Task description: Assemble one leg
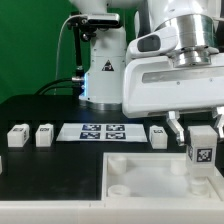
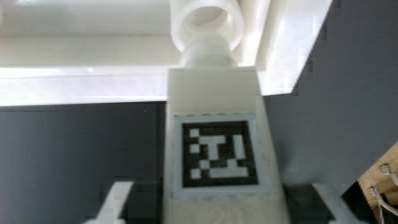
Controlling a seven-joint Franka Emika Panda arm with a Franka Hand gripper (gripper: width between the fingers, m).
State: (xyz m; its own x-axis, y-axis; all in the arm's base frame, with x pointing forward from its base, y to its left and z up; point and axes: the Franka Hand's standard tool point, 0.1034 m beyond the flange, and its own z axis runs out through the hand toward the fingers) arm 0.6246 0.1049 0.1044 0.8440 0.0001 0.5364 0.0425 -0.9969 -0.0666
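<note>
My gripper (image 1: 197,130) is shut on one leg (image 1: 200,143), a small white block whose black-and-white tag faces the exterior camera. It holds the leg upright just above the near corner of the large white tray-like part (image 1: 140,185), on the exterior view's right. In the wrist view the leg (image 2: 217,110) fills the middle between the two fingers of the gripper (image 2: 226,208), tag up. Its far end points at a round corner socket (image 2: 206,18) of the white part. I cannot tell whether the leg touches the socket.
Three more legs lie on the black table: two on the exterior view's left (image 1: 17,137) (image 1: 43,134), one (image 1: 158,134) right of the marker board (image 1: 103,131). The robot's base (image 1: 100,70) stands behind the marker board.
</note>
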